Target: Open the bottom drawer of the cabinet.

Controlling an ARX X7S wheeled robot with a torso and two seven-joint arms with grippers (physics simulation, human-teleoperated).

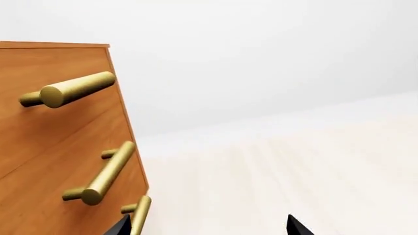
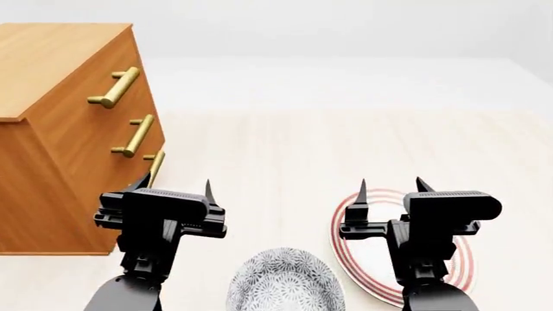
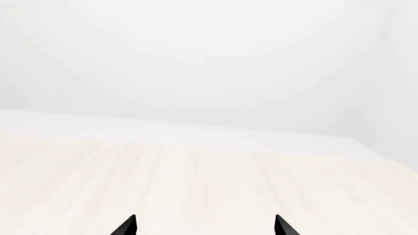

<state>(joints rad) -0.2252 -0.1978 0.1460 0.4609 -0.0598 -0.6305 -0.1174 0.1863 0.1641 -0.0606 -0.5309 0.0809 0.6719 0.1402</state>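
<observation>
The orange-brown cabinet stands at the left, its three brass-handled drawers facing right. The bottom drawer is shut, and its brass handle is the lowest bar. My left gripper is open and empty, its left fingertip just short of that handle. In the left wrist view the cabinet fills the left side. There the bottom drawer's handle sits right beside one fingertip of the left gripper. My right gripper is open and empty over the floor, and it also shows in the right wrist view.
A red-striped white plate lies under my right gripper. A grey patterned bowl sits between my arms at the near edge. Pale wood floor stretches ahead to a white wall.
</observation>
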